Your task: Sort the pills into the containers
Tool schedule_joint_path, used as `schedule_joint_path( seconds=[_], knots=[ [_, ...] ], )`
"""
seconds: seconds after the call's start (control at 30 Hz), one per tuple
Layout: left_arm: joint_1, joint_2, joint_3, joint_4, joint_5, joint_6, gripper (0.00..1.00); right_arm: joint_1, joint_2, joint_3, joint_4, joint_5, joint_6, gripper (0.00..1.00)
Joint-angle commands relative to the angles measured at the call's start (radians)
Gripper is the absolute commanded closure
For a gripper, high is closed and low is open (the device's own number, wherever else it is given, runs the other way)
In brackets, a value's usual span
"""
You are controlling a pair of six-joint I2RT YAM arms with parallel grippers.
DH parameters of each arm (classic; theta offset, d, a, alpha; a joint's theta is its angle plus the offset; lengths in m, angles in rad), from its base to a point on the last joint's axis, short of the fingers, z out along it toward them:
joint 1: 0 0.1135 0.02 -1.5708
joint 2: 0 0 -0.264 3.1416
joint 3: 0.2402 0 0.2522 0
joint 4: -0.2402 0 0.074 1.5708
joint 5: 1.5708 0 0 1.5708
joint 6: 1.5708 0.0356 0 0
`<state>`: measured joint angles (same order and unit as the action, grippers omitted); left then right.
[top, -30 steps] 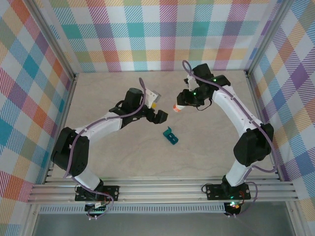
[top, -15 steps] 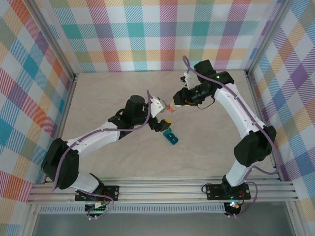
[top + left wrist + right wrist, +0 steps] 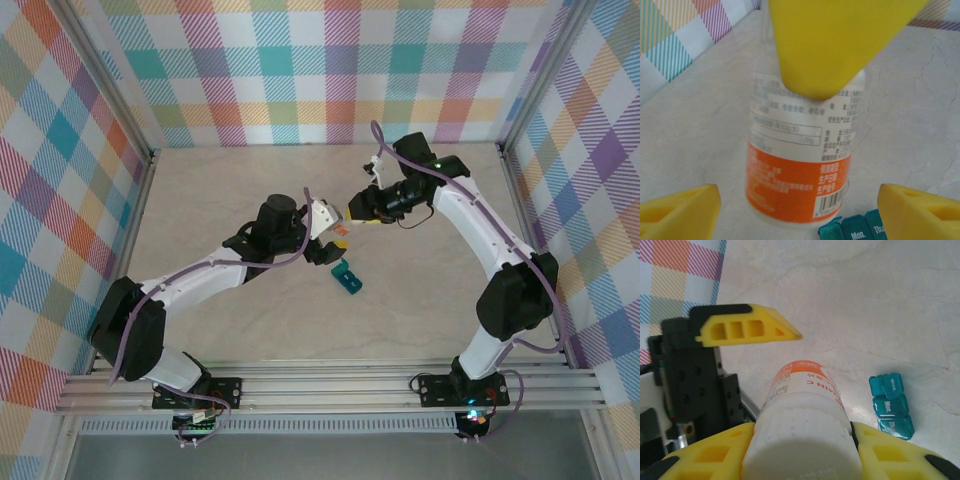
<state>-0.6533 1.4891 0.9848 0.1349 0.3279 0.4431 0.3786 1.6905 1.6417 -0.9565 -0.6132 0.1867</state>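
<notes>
Pincer states are read first: the right pincer (image 3: 802,450) is clamped on the ribbed cap end of the small white plastic bottle with an orange label (image 3: 802,390), which is held up over the pale marbled worktop (image 3: 865,300). The left pincer (image 3: 800,210) stands wide, with one yellow finger (image 3: 680,210) set on either side of the bottle's labelled body and neither finger touching it.

The teal plastic pill box (image 3: 891,407), a strip of three square compartments with lettered lids, lies on the worktop just below and beside the bottle, apart from both pincers. No pills are seen.

The step in hand is judged to be the taking of the bottle body, so that the cap can be turned off.

1. The bottle is to be centred between the left fingers before they are closed, so that both pads meet the body together.
2. The grip is best placed on the orange band, well away from the right fingers.
3. Only enough pressure is applied to stop the smooth plastic from slipping.
4. The bottle's mouth is to be kept off the downward slope, or pills may be spilled.
</notes>
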Motion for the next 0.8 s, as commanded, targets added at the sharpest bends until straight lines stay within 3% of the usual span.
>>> schedule_joint_path(
  seconds=[0.0, 0.5, 0.77],
  knots=[
    [-0.006, 0.016, 0.047, 0.007, 0.014, 0.013, 0.19, -0.007, -0.025, -0.018, 0.058, -0.071, 0.017, 0.59],
    [-0.006, 0.044, 0.084, -0.015, 0.035, -0.012, 0.3, -0.007, -0.052, -0.102, 0.139, -0.136, 0.067, 0.61],
    [-0.006, 0.064, 0.09, -0.033, 0.051, -0.012, 0.29, -0.007, -0.058, -0.103, 0.147, -0.148, 0.073, 0.62]
  ],
)
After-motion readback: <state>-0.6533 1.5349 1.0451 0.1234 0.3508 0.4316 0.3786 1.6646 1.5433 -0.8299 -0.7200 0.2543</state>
